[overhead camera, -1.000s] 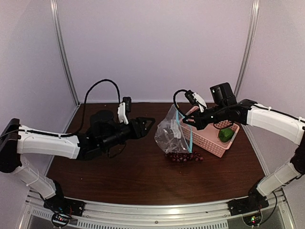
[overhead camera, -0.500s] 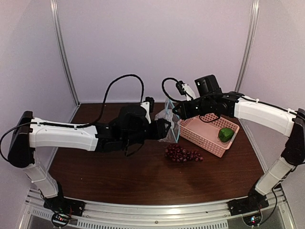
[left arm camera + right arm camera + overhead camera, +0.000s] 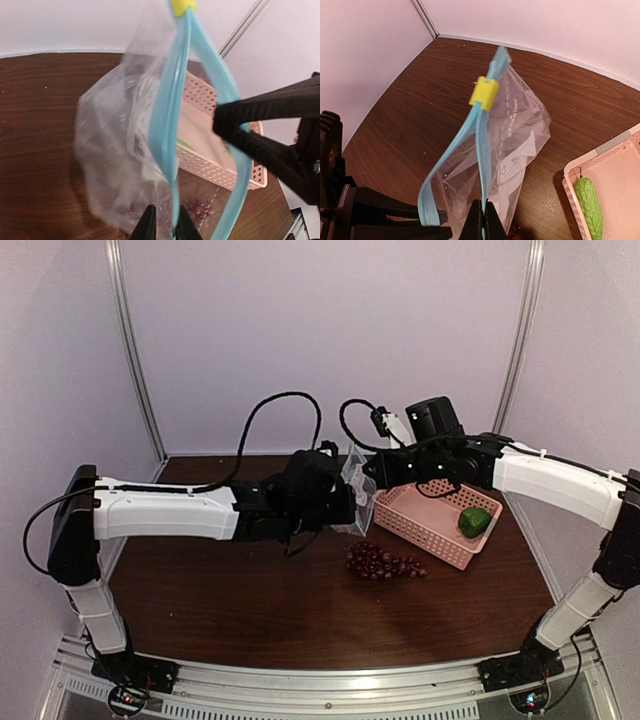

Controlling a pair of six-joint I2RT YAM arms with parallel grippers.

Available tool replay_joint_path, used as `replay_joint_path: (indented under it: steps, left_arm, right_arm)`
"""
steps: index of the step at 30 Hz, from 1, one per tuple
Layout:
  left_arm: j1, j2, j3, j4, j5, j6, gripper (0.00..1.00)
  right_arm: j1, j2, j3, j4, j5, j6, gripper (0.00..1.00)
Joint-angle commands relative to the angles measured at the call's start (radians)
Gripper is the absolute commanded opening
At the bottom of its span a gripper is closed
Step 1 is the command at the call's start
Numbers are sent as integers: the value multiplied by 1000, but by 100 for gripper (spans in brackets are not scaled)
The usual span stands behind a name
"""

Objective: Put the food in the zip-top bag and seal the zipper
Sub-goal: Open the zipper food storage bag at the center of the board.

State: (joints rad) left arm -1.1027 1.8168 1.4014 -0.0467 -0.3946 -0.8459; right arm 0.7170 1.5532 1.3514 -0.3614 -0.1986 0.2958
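Our left gripper (image 3: 163, 220) and right gripper (image 3: 481, 220) each pinch one teal zipper (image 3: 167, 120) lip; pulling unevenly could slip the zip-top bag (image 3: 115, 145) free.

a dark brown wood-grain table (image 3: 250, 600) fills the floor of a small booth, its surface dull with a few pale specks and faint scratches, seen below and beyond the fingers in both wrist views. plain pale lavender-white walls (image 3: 330, 340) close the space on three sides, evenly lit, with no windows showing. two thin silver metal posts (image 3: 135, 350) rise at the back corners, left and right, leaning slightly inward in the overhead view. a ribbed aluminium rail (image 3: 330, 690) runs along the near edge of the table. soft diffuse light leaves only weak shadows on the wood. where wall meets table a thin light seam (image 3: 545, 54) shows.
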Motion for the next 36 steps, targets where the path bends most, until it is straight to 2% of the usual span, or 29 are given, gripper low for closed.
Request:
replay_joint_path:
  steps: [1, 2, 6, 13, 16, 18, 21, 26, 29, 31, 36]
  left_arm:
    - [16, -8, 34, -111, -89, -16, 3]
    - [15, -22, 37, -132, -119, -12, 0]
    - [19, -78, 30, -200, -226, 30, 0]
    - [36, -106, 1, -265, -300, 30, 0]
    - [35, -122, -24, -244, -309, 33, 0]
    - [35, -126, -37, -202, -294, 60, 0]
    - [38, -122, -38, -171, -265, 90, 0]
    - [50, -133, -22, -238, -257, 115, 0]
    - [76, -171, -50, -273, -238, 126, 0]
    - [90, -201, -81, -285, -223, 134, 0]
    - [110, -261, -125, -367, -201, 162, 0]
  right_arm:
    - [8, -38, 9, 3, 130, -6, 0]
    - [9, -35, 9, -8, 158, -14, 0]
    - [8, -26, -13, -27, 239, -46, 0]
    - [8, -1, 13, -88, 369, -60, 0]
    - [9, -1, 22, -99, 317, -66, 0]
    - [8, -5, 8, -73, 190, -87, 0]
    - [7, -10, -4, -32, -80, -140, 18]
    - [-42, -79, 28, -114, -194, -279, 44]
    - [-120, -144, -21, -144, -375, -398, 59]
    - [-145, -163, -68, -191, -469, -553, 61]
    - [-146, -122, -203, -261, -443, -784, 68]
